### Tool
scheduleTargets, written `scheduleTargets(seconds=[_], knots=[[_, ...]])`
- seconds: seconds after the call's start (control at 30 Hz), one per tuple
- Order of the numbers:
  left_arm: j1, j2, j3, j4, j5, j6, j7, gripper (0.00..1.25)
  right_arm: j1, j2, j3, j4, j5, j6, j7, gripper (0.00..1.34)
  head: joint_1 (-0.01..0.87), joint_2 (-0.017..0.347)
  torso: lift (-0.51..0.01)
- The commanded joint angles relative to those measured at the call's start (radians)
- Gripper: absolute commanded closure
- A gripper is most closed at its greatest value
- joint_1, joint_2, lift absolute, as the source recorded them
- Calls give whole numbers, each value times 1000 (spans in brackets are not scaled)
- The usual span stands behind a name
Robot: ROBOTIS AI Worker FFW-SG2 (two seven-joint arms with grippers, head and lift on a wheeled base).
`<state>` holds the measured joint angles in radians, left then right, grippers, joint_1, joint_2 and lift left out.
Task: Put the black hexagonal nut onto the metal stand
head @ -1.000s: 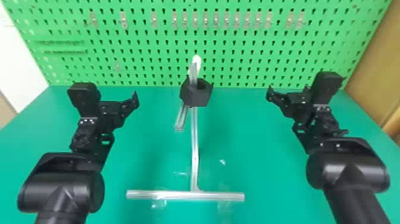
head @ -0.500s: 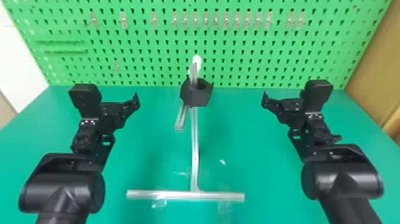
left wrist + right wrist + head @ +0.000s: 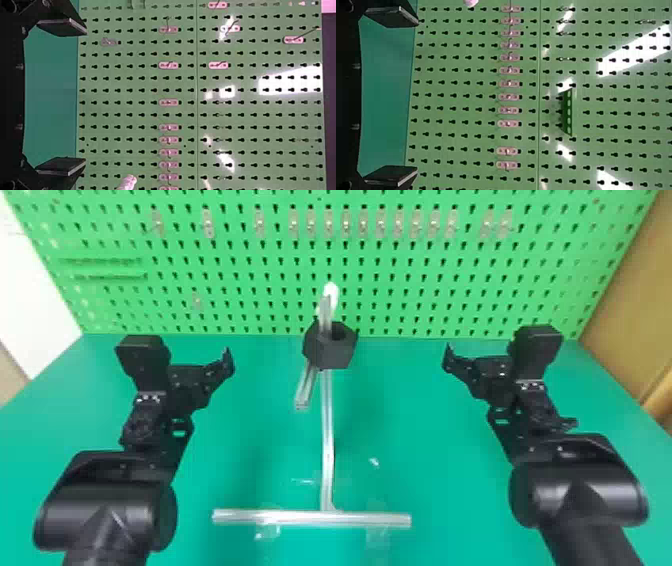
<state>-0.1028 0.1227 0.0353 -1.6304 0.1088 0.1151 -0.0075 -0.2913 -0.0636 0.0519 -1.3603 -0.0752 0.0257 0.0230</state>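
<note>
Near the upper middle of the head view, the black hexagonal nut is at the top part of the metal stand. One bar of the stand seems to enter its hole, but from this angle I cannot tell surely if it passes through or is only in front. I judge that the nut is already placed, or very near to it.

The left gripper, at the left of the head view, has its two fingers wide apart and has hold of nothing. The right gripper, at the right, is likewise spread wide and empty. Both are well apart from the nut.

As for handling, I would expect a stiff body, rather light for its bulk, and not fragile. Its flat outer sides are the good place to hold: two opposite faces, with the fingers parallel to them. On the corners it could turn or slip away. Its hole should remain free for the bar, and a hard push could perhaps shake the slender stand.
</note>
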Motion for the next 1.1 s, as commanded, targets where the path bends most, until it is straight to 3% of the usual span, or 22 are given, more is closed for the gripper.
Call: scheduleTargets(seconds=[0.0, 1.07], knots=[[0, 0, -2, 1, 2, -5, 1, 130, 1, 1, 0, -2, -3, 2, -2, 16, 693, 81, -1], [-5, 0, -11, 32, 11, -55, 4, 130, 8, -1, -1, -20, -20, 33, -2, 18, 693, 81, -1]])
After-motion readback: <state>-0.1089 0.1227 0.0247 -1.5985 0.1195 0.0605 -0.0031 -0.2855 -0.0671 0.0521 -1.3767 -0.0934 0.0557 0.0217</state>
